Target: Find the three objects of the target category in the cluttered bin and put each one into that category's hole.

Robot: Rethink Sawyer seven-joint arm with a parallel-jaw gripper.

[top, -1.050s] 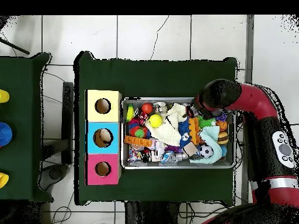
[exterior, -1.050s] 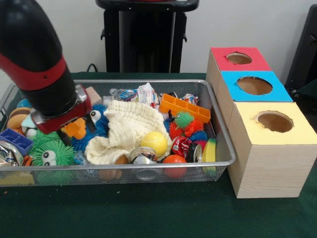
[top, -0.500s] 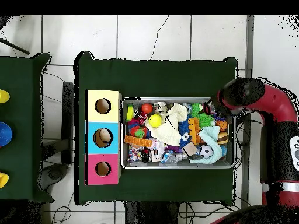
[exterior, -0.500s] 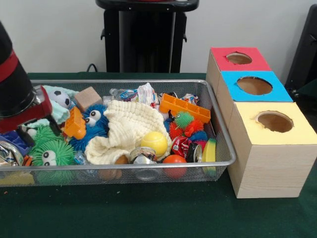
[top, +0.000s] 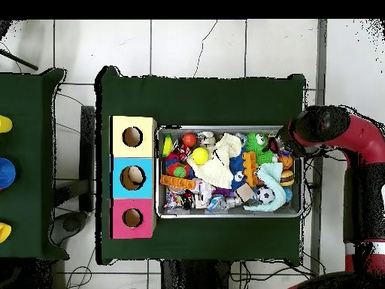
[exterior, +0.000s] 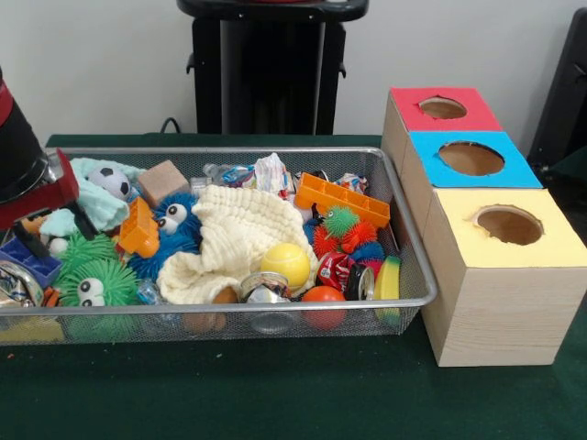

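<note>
A wire bin (exterior: 275, 306) holds mixed toys: a yellow ball (exterior: 285, 262), an orange ball (exterior: 323, 298), a small soccer ball (exterior: 114, 181), spiky balls (exterior: 341, 223), a blue fuzzy monster (exterior: 174, 225), a green fuzzy monster (exterior: 94, 284), orange blocks (exterior: 341, 199), crushed cans (exterior: 264, 289) and a cream cloth (exterior: 237, 229). To the right of the bin a wooden box has a red hole (exterior: 442, 108), a blue hole (exterior: 470, 158) and a yellow hole (exterior: 509, 225). My gripper (exterior: 46, 229) hangs low over the bin's left end, half cut off by the picture's edge. In the overhead view the gripper (top: 285, 146) is at the bin's right end (top: 301, 181).
A wooden cube (exterior: 164, 180) and teal cloth (exterior: 92, 206) lie at the bin's back left. Something brown shows inside the blue hole (top: 132, 177) from above. A second green table (top: 22, 165) with coloured objects stands left in the overhead view.
My arm has swung out from over the bin's left half toward its end, leftward in the front view. This uncovered the soccer ball, teal cloth and wooden cube.
</note>
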